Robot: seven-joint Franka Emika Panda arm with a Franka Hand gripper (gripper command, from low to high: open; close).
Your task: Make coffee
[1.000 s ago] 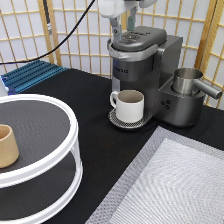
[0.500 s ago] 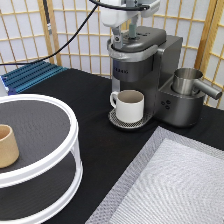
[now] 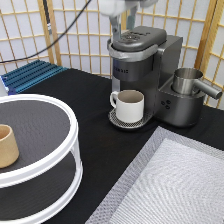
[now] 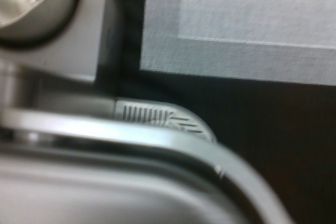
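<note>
The claw [image 3: 124,19] has stayed above the coffee machine [image 3: 142,65], spread and empty; mug [image 3: 128,105] waits beneath (the pod isn't visible), lid closed

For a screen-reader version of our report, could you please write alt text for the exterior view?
A robot gripper hangs just above the closed lid of a grey coffee machine, with a white mug on its drip tray. A metal jug sits at the machine's right side; a tan cup stands on a white two-tier stand at the view's lower left.
</note>
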